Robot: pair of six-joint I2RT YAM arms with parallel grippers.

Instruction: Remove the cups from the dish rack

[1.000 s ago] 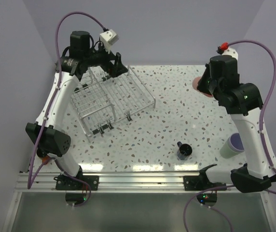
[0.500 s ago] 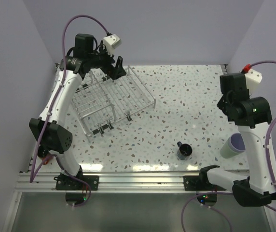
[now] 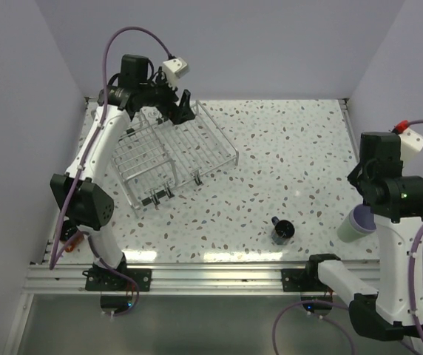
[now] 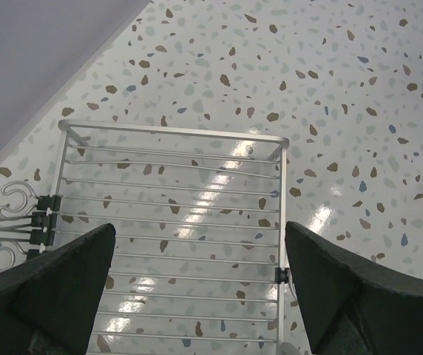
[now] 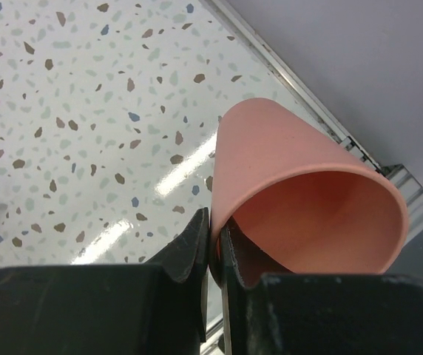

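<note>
1 salmon cup (image 5: pixel 293 170) is pinched by its rim in the right gripper (image 5: pixel 213 244) over the table (image 5: pixel 63 111) near its right edge, likely for setting down, while the left gripper (image 4: pixel 197 244) is held open above the dish rack (image 4: pixel 171 132).

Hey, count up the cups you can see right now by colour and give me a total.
small dark blue-black cup: 1
large mint-green tumbler, lavender at its mouth: 1
salmon-pink cup, pinched in the right gripper: 1
total: 3
</note>
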